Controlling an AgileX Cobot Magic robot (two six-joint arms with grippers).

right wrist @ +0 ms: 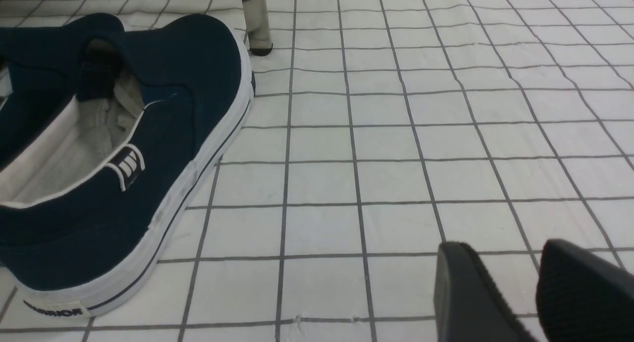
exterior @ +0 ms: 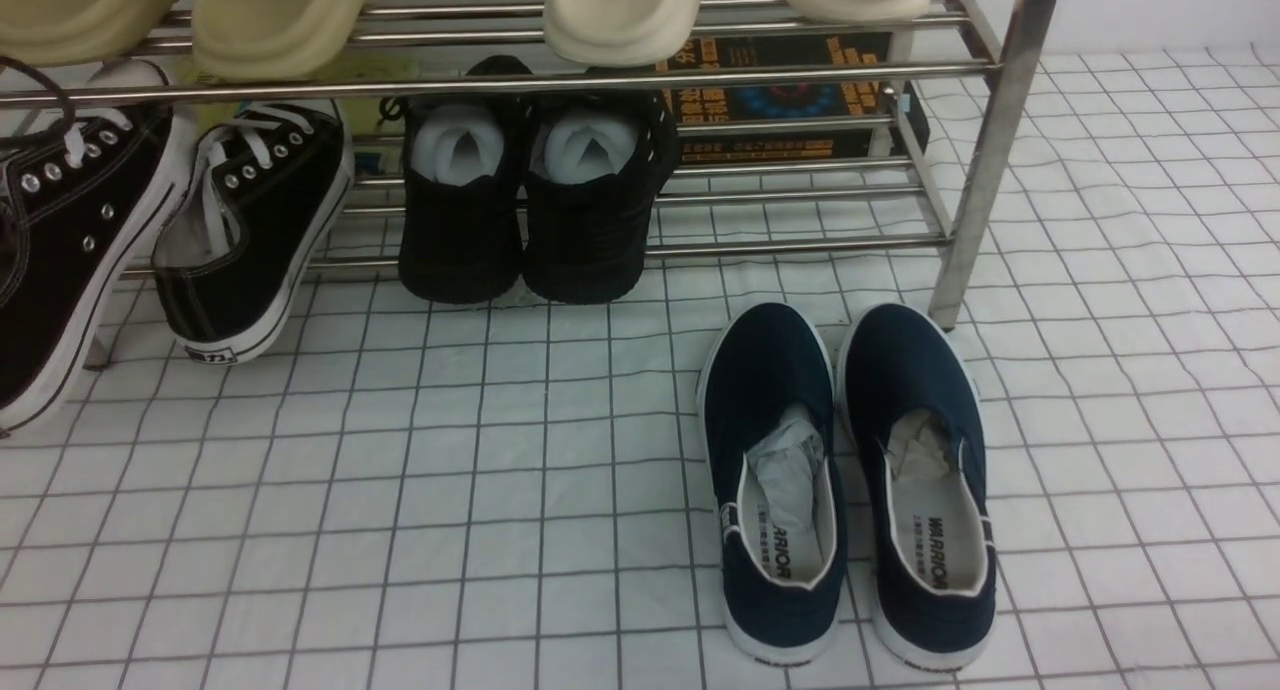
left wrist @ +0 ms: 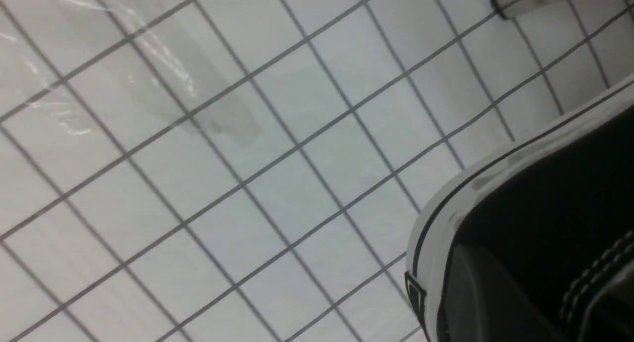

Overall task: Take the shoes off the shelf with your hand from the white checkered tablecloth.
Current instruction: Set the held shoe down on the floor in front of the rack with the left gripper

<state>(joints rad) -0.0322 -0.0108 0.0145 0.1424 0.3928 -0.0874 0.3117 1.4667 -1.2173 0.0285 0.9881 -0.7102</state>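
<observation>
Our left claw (left wrist: 545,302) looks clamped on the heel collar of one black canvas sneaker (exterior: 60,240), tilted with its toe toward the steel shoe rack (exterior: 990,150). Whether it is clear of the rods we cannot tell. Its partner sneaker (exterior: 250,230), just beside that claw, leans toe on the lowest rods, heel on the checkered tablecloth (exterior: 450,510). Cream slippers (exterior: 620,15) sit above. Our right claw (right wrist: 515,282) stands slightly apart, empty, near the navy slip-ons (exterior: 850,480). We judge most of the job remains.

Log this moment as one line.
left gripper: shut on black sneaker | right gripper: open over tablecloth | second sneaker: leaning on shelf
</observation>
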